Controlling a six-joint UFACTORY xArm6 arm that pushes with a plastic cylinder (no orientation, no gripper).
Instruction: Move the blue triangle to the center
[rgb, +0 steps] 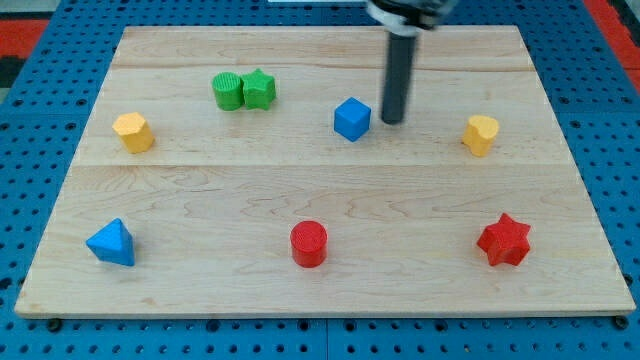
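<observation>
At the view's lower left corner of the wooden board (330, 190), the blue triangle (111, 243) is sitting well apart from everything else, so it is lying about as far from the board's middle as a block can; nothing is touching it, and the task looks barely begun. Above it, near the left edge, a yellow hexagonal block (133, 131) is resting alone. Further right along the upper band, a green cylinder (228, 90) and a green star (259, 88) are sitting pressed side by side, clear of any likely path from the triangle to the middle. Toward the bottom centre, a red cylinder (308, 243) is standing on the straight line rightward from the triangle, so a push along the bottom edge would probably be running into it; a diagonal push up and to the right seems safer.

Just right of centre, a blue cube (352, 118) is sitting close to my tip (393, 122), which is resting just beside the cube's right side, whether touching I cannot tell. The rod is hanging vertically from the view's top. There are no jaws on this rod, so nothing is being grasped. Far right, a second yellow block (481, 134) and a red star (504, 240) are lying out of the way.
</observation>
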